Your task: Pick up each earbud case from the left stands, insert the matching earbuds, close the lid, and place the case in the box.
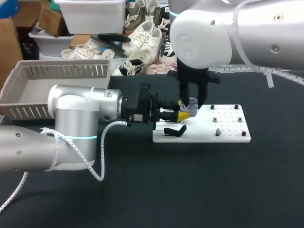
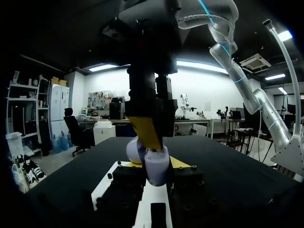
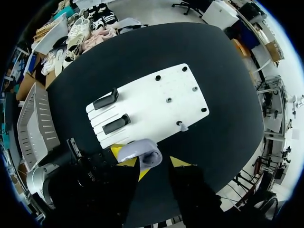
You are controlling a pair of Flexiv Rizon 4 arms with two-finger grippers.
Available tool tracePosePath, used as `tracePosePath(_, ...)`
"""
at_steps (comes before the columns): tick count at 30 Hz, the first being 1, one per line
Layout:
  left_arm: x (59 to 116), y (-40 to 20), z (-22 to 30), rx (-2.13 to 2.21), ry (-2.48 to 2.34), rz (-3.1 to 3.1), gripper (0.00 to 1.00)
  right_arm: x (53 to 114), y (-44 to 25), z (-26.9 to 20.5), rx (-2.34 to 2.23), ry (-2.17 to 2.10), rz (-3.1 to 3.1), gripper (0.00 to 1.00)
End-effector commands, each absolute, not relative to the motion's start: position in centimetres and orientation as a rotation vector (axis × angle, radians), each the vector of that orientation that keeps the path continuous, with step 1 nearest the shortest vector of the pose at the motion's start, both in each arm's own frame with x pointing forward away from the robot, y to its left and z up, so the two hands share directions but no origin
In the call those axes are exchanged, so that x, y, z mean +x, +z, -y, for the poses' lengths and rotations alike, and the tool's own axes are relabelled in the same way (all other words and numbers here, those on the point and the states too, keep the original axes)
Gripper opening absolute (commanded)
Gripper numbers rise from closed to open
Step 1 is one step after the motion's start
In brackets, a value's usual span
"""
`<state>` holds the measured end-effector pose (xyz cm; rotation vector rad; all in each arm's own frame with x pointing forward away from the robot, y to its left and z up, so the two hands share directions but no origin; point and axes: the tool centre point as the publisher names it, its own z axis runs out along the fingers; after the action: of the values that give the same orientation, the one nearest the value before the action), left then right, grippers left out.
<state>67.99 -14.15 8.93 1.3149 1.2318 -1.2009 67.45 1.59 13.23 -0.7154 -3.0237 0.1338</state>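
A grey basket (image 1: 28,71) sits at the left rear corner of the table (image 1: 142,190). My left arm (image 1: 80,114) comes in low from the left edge and lies level above the surface. My left gripper (image 1: 184,113) points right, over the left end of the white board (image 1: 228,135). Its yellow fingertips (image 2: 179,163) stand a case-width apart and press the lavender earbud case (image 1: 193,108) from both sides, so I have hold of it just above the board. I cannot tell whether the lid is up or down.

My right arm (image 1: 228,38) enters from the right rear corner. My right gripper (image 1: 193,102) hangs straight down around the same case, and I cannot tell whether it grips the case or only surrounds it.

Two black stands (image 3: 105,99) (image 3: 116,123) lie side by side at the board's left end, both bare. Toward the board's right end stand black pegs (image 1: 236,107). A small grey piece (image 1: 217,132) stands near the board's front edge.
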Motion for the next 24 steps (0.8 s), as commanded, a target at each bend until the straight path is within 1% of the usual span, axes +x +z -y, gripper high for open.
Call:
tracePosePath(1,67.9,8.9,14.2,1.316,-1.201,-1.232,0.0,65.6,14.8,-0.3,-0.753,0.072,3.068,0.36)
tracePosePath(5,67.9,8.9,14.2,1.316,-1.201,-1.232,0.0,64.5,16.2,1.1,-0.785,-0.013,3.099,0.37)
tracePosePath(8,67.9,8.9,14.2,1.316,-1.201,-1.232,0.0,63.7,16.7,1.8,-0.699,-0.079,3.165,0.38)
tracePosePath(12,67.9,8.9,14.2,1.316,-1.201,-1.232,0.0,62.9,17.1,2.7,-0.545,-0.19,3.242,0.47)
tracePosePath(19,67.9,8.9,14.2,1.316,-1.201,-1.232,0.0,62.3,17.3,4.5,-0.475,-0.298,3.283,0.47)
tracePosePath(24,67.9,8.9,14.2,1.316,-1.201,-1.232,0.0,61.7,16.5,5.9,-0.52,-0.352,3.266,0.47)
